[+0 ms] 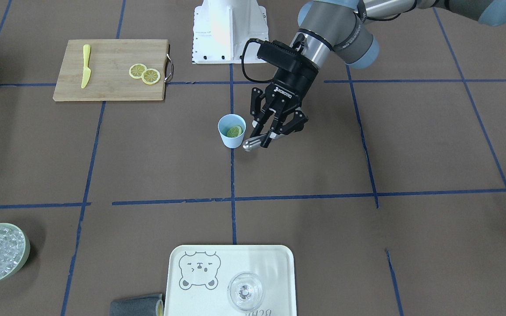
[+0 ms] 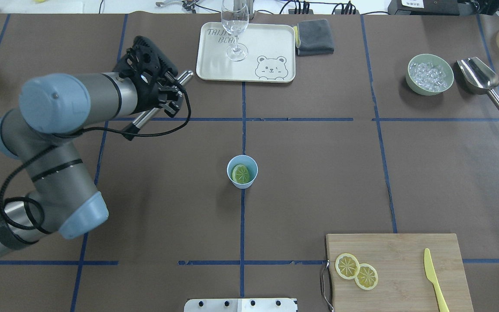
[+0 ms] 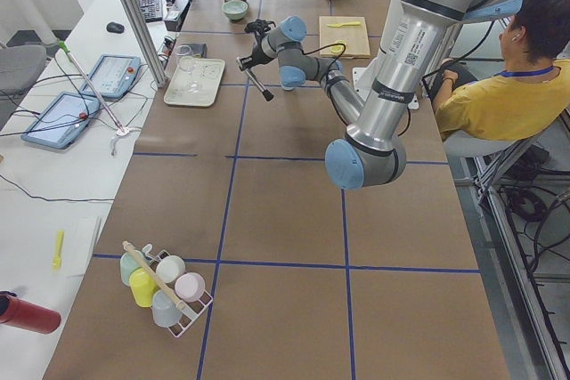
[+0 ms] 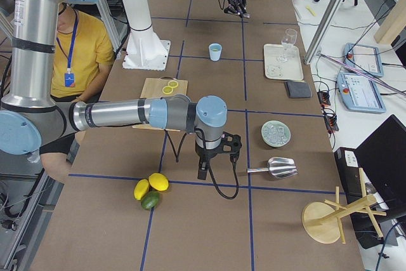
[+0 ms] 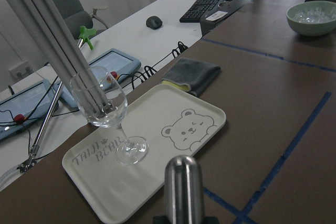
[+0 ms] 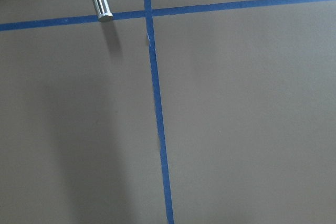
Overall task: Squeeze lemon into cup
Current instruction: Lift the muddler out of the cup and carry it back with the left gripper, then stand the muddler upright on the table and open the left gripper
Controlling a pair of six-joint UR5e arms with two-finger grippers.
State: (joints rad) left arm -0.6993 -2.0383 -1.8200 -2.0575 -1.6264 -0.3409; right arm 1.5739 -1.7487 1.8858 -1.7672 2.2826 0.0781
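The light-blue cup (image 1: 231, 138) stands at the table's middle with one lemon slice (image 1: 235, 131) lying inside it; both also show in the overhead view, the cup (image 2: 249, 180) and the slice (image 2: 241, 173). My left gripper (image 1: 267, 137) is shut on a steel rod (image 1: 251, 143), held tilted above the table and apart from the cup. In the overhead view the left gripper (image 2: 168, 97) and rod (image 2: 143, 119) sit left of the tray. My right gripper (image 4: 217, 157) points down near the scoop; it is open.
Two more lemon slices (image 2: 347, 265) and a yellow knife (image 2: 433, 279) lie on the wooden board (image 2: 405, 247). A clear glass (image 2: 234, 26) stands on the cream tray (image 2: 215, 69). There are a grey cloth (image 2: 314, 37), a bowl of ice (image 2: 414, 84) and a steel scoop (image 2: 479, 76).
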